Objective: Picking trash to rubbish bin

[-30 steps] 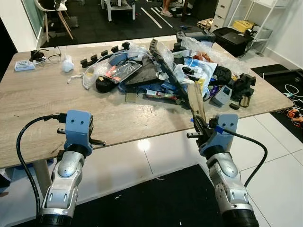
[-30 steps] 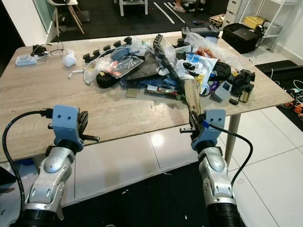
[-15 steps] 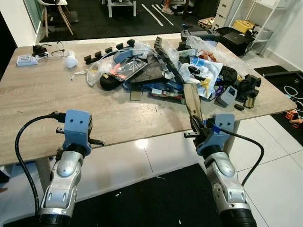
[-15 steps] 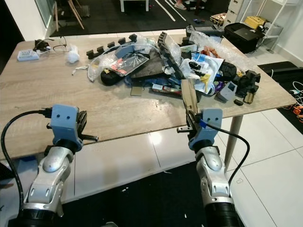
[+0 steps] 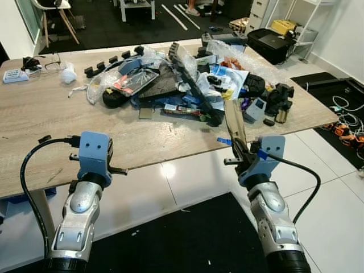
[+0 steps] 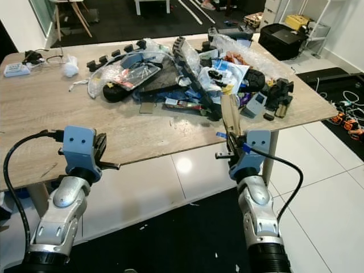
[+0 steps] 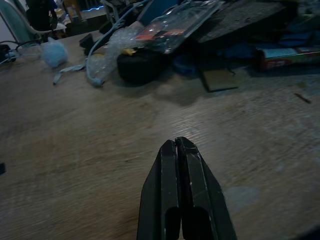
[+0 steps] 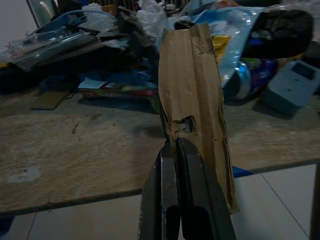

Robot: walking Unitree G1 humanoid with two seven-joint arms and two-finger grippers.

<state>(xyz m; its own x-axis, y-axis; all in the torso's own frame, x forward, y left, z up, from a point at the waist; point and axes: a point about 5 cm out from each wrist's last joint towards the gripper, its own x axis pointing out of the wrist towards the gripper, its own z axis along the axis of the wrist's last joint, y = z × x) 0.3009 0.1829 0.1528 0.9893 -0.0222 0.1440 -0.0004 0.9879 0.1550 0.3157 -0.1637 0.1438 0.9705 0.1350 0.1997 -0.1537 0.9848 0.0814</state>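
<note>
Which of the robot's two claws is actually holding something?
The right claw: it is shut on a strip of brown cardboard standing up from it. The left claw is shut on nothing.

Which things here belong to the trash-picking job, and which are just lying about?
Job in hand:
- right gripper, jaws shut on the cardboard strip
- trash pile on the wooden table

Lying about:
- left gripper, jaws shut, empty
- black printer on the floor
- white chair
</note>
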